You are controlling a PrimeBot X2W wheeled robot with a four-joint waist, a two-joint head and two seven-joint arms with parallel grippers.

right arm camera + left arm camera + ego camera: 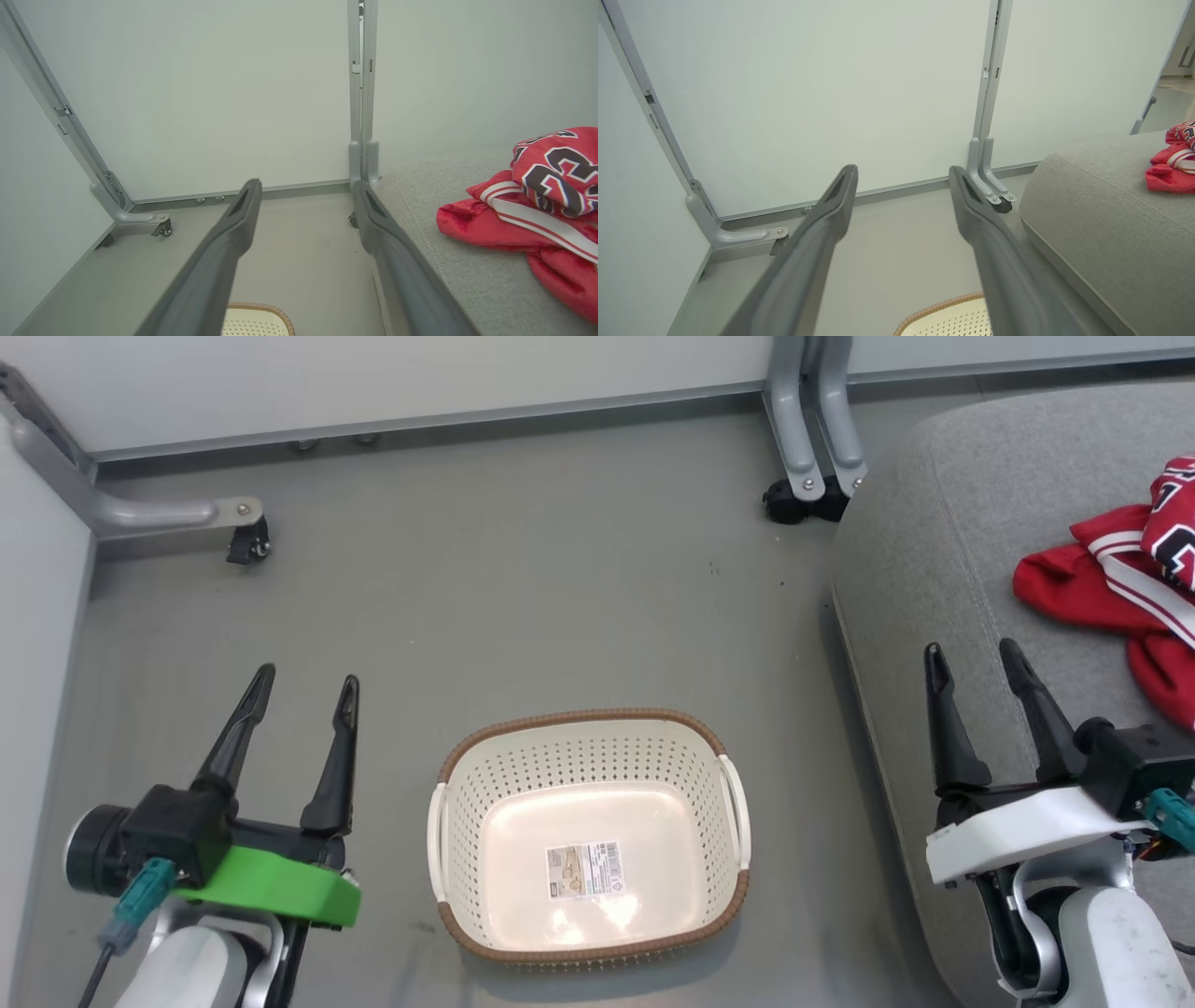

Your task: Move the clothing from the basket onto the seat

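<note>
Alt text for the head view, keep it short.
Red clothing lies on the grey seat at right, while the cream basket on the floor at centre holds only a label sticker. The left gripper and right gripper flank the basket, both open and empty.

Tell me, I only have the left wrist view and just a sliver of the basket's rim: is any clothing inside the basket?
Observer: No. The head view looks straight into the basket, and only a label sticker shows on its bottom.
Operator: What is the red cloth at my right edge?
Observer: In the right wrist view, a red jersey with black-and-white numerals lies on another red piece with white-striped trim, both on the seat.
Operator: Is the right gripper holding anything?
Observer: No. The right gripper has its jaws open and empty, at the seat's edge nearest the basket, apart from the clothing.
</note>
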